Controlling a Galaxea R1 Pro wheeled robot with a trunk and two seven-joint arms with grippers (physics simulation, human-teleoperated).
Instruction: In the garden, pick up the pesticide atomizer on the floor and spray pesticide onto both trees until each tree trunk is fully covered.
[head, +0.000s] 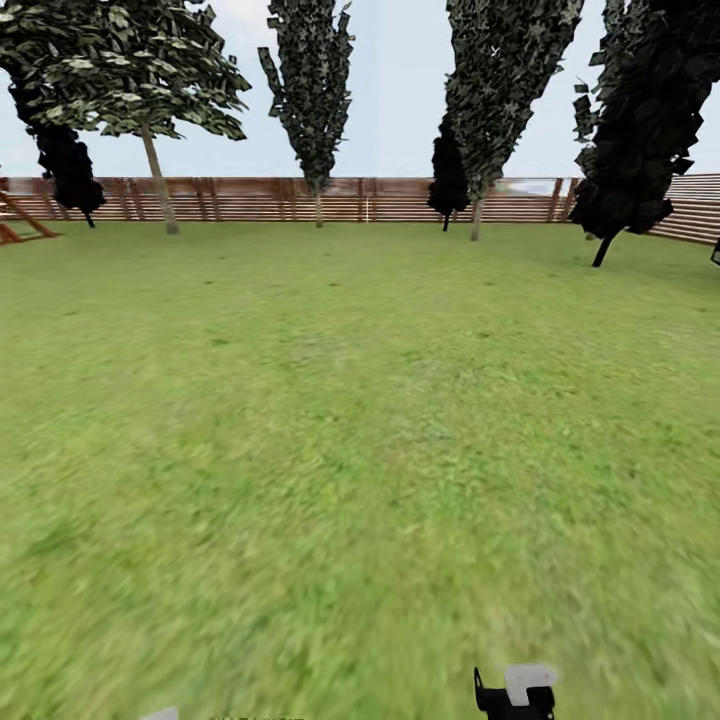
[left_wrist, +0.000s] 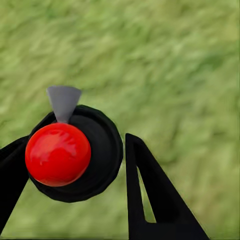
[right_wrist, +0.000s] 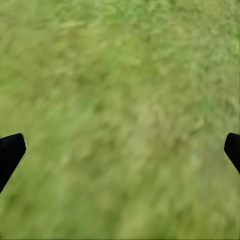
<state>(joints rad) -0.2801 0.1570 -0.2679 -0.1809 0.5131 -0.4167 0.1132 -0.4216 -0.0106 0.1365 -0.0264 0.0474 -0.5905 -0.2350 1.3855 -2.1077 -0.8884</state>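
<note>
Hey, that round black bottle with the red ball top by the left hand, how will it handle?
Probably stiff: the spray bottle keeps a clean round outline. Its glossy red cap hints at slippery plastic. Being round, it may roll on the grass if tipped.

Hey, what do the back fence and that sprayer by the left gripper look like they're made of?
The fence looks like red-brown wood with a matt finish, going by its horizontal slats and upright posts. The pesticide atomizer looks like plastic: a smooth black body, a glossy red cap with soft highlights, and a matt grey nozzle. As this is a render, plastic is only a guess.
</note>
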